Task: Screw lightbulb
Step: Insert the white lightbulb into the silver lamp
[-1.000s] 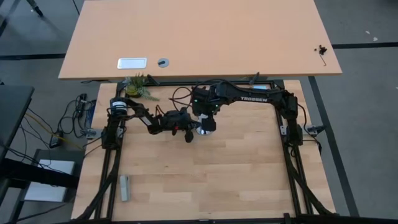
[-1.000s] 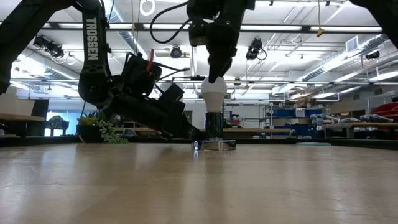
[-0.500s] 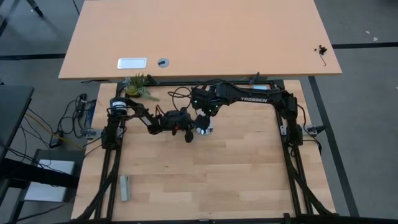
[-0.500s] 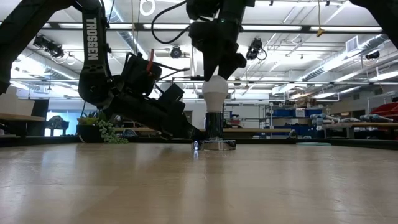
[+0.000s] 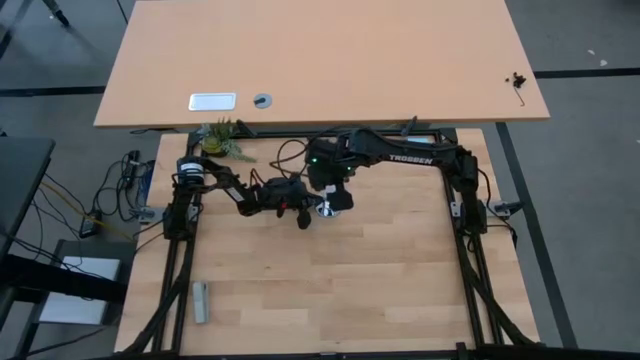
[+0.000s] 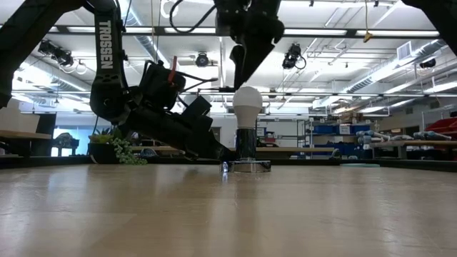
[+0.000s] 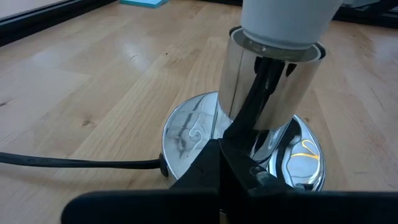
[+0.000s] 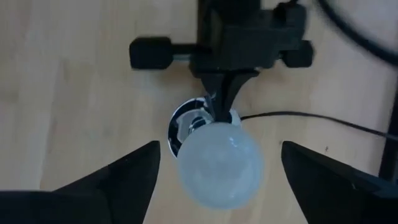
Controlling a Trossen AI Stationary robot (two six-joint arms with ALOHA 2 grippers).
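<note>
Behind the wooden surface [image 6: 228, 214] we see a long workshop hall with ceiling lights and shelving. Near the middle of the surface, a little toward twelve o'clock in the high view, stands the shiny silver socket [image 7: 268, 87] on its round mirrored base [image 7: 193, 127], a thin black cord [image 7: 74, 163] trailing from it. We find the lightbulb [image 6: 248, 106] seated upright in the socket's top, its frosted globe clear of any finger.

Directly above the lightbulb hangs the right tool [image 8: 217, 171], its two fingers [image 8: 118, 174] spread wide, one at nine o'clock and one at three o'clock of the globe in its own wrist view, touching neither side; in the low view we see it [image 6: 246, 53] apart from the bulb's crown.

From nine o'clock the left tool [image 5: 306, 208] lies low against the socket, its fingers pressed together with their tips at the base. A small green plant [image 5: 222, 138] sits at the far edge.
</note>
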